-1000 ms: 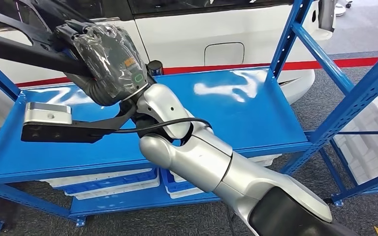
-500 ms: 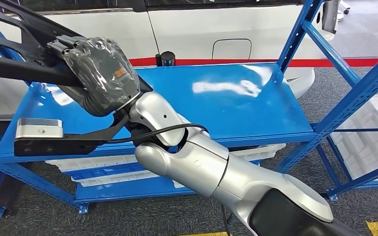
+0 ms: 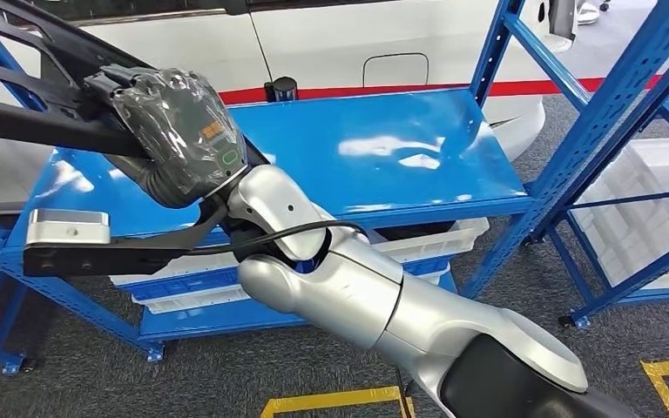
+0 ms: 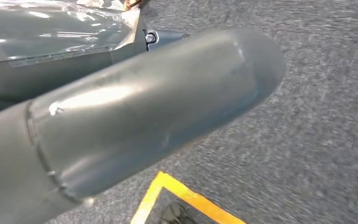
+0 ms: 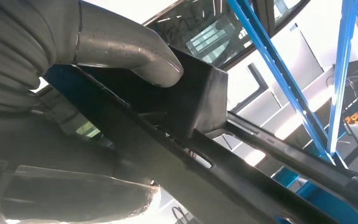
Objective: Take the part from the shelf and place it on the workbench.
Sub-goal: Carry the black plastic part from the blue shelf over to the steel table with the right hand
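Part (image 3: 17, 104), a long black plastic frame, sits gripped in the right hand (image 3: 179, 131), jutting out past its fingers above the blue shelf (image 3: 383, 157). Right thumb (image 5: 130, 51) presses on its ribbed block. The left hand (image 4: 121, 121) is released.

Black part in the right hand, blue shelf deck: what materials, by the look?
Black part: looks like moulded plastic, matte black; thin struts and ribbed, boxy sections in the right wrist view suggest moulding, though coated metal can't be excluded. The right hand grips it. Shelf deck: apparently painted sheet metal, glossy blue; sharp light reflections lie on its flat surface.
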